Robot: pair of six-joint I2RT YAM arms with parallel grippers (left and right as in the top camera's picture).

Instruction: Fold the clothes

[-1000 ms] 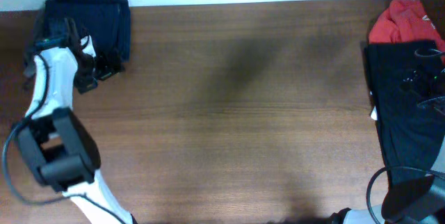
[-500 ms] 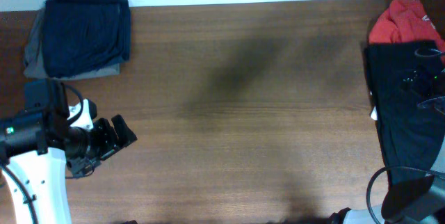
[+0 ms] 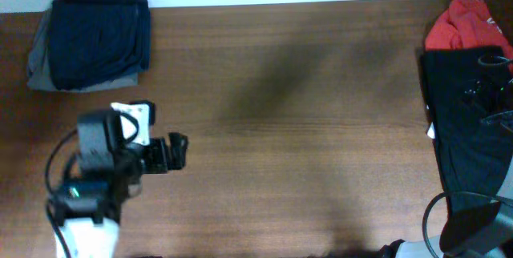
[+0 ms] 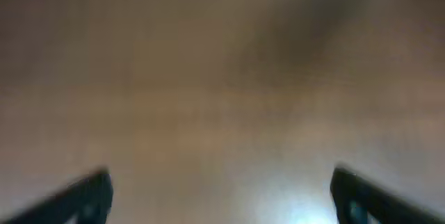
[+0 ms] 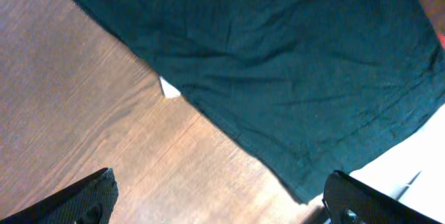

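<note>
A folded dark navy garment (image 3: 100, 40) lies at the back left on top of a grey piece (image 3: 35, 64). My left gripper (image 3: 173, 152) is open and empty over bare wood, well in front of that pile; the left wrist view is blurred, with its fingertips (image 4: 87, 193) wide apart above the table. A long black garment (image 3: 469, 142) lies spread along the right edge, with a red top (image 3: 467, 24) behind it. My right gripper (image 5: 219, 200) is open and empty above the black garment's (image 5: 278, 64) edge. In the overhead view it is hard to make out against the black cloth.
The brown wooden table (image 3: 304, 130) spans the view, with a white wall strip along its back edge. A small white tag (image 5: 169, 88) sticks out from under the black garment's edge. The right arm's base (image 3: 473, 230) stands at the front right corner.
My left arm has come away from the folded navy pile at the back left and swung forward and right. The pile stays put. The right arm has not moved.
</note>
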